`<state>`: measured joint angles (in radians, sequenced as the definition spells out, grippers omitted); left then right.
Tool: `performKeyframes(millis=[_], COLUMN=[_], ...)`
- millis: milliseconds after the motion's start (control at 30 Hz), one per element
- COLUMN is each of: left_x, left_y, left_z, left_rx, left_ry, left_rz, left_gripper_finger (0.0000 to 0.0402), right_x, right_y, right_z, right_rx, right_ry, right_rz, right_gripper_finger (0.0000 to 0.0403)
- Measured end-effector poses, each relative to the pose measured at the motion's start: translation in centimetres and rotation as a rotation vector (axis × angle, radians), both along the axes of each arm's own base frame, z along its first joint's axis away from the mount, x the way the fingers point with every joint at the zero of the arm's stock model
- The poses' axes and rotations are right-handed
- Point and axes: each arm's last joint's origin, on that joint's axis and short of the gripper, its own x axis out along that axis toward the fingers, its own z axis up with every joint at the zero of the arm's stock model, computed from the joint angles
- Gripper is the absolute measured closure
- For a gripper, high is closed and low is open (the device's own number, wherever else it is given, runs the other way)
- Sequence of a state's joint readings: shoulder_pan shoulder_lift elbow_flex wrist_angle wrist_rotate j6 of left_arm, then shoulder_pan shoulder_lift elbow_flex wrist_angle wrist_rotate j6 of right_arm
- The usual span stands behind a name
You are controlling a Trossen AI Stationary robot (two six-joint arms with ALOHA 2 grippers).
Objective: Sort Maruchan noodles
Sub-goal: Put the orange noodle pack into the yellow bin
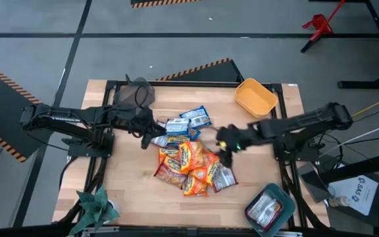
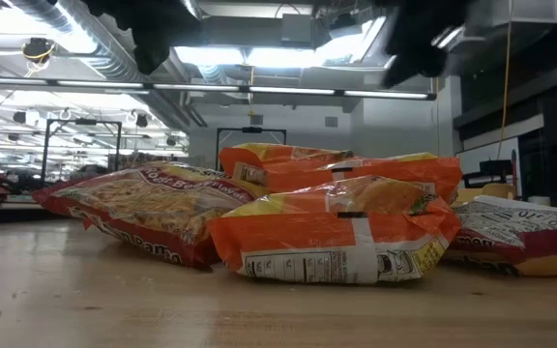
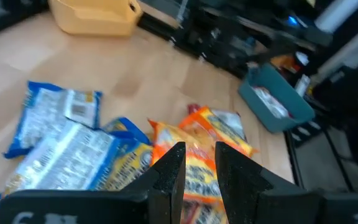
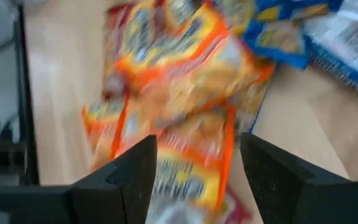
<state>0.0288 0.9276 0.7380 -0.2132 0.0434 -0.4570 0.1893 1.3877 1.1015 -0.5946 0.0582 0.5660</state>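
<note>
**Orange and blue packets heaped mid-table, both arms poised above them**

Crinkly plastic Maruchan noodles lie in a loose overlapping pile at the table's centre: blue-and-yellow packets toward the far side, orange ones in the middle and near side, with silver-grey ones at the pile's right edge. Stacked on one another like this, they leave few clean edges, so each pick probably has to start from the top layer.

The right gripper hangs over the orange packets with its jaws about half open and nothing between them, apparently lining up a grasp. The left gripper sits by the blue packets at the pile's left edge, its fingers drawn near each other with only a narrow gap, holding nothing.

One silver packet already lies in the teal bin at the near right corner; the yellow bin at the far right looks empty, so sorting seems barely begun.
</note>
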Motion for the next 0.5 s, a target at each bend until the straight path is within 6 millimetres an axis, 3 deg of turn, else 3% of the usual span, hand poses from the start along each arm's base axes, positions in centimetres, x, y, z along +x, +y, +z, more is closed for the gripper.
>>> performKeyframes(millis=[200,367,500], left_x=[-0.1,0.3,1.1], left_y=[-0.2,-0.6,-1.2], left_z=[-0.9,-1.4,-1.8], left_rx=[0.063,0.125,0.169], left_ry=[0.086,0.111,0.11], left_rz=[-0.093,-0.145,-0.195], left_gripper_finger=[0.0319,0.0319,0.0319], right_x=[4.0,5.8,6.9], right_y=[-2.0,-2.5,-2.7], right_z=[-3.5,-6.6,-7.6], right_rx=[0.14,0.144,0.185], right_ry=[0.016,0.069,0.038], right_rz=[0.006,-0.046,-0.088], right_gripper_finger=[0.0184,0.0184,0.0184])
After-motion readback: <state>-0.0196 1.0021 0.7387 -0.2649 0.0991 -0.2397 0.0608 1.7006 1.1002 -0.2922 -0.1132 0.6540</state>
